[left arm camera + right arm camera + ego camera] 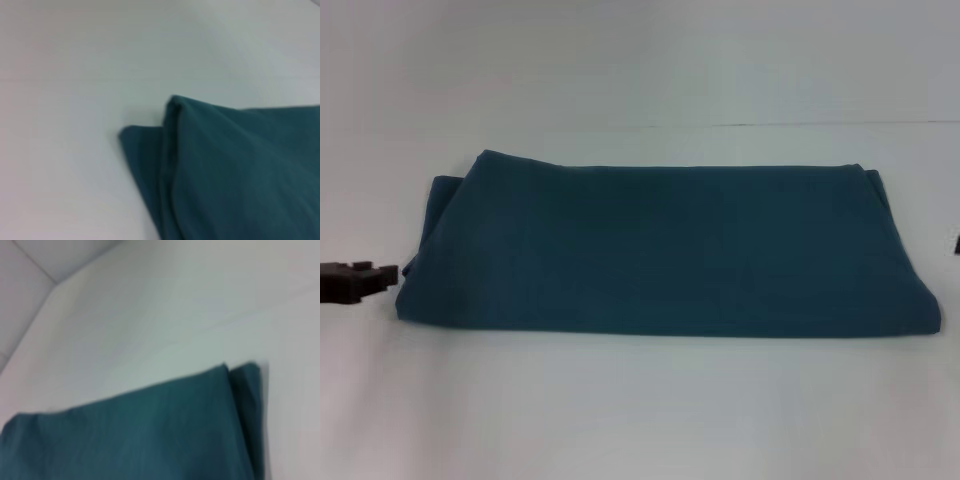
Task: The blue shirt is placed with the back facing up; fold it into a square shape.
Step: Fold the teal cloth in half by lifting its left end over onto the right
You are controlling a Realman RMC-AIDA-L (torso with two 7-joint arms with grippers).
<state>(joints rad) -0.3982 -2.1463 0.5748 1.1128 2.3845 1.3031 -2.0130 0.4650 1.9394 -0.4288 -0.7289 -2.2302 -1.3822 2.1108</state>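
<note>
The blue shirt lies folded into a wide flat rectangle on the white table, plain side up, with layered edges showing at its left end. My left gripper pokes in from the left edge of the head view, just off the shirt's near-left corner and not touching it. At the right edge only a dark sliver of the right gripper shows beside the shirt's right side. The left wrist view shows a folded corner of the shirt; the right wrist view shows another folded corner.
White table stretches all around the shirt, with its far edge meeting a pale wall behind.
</note>
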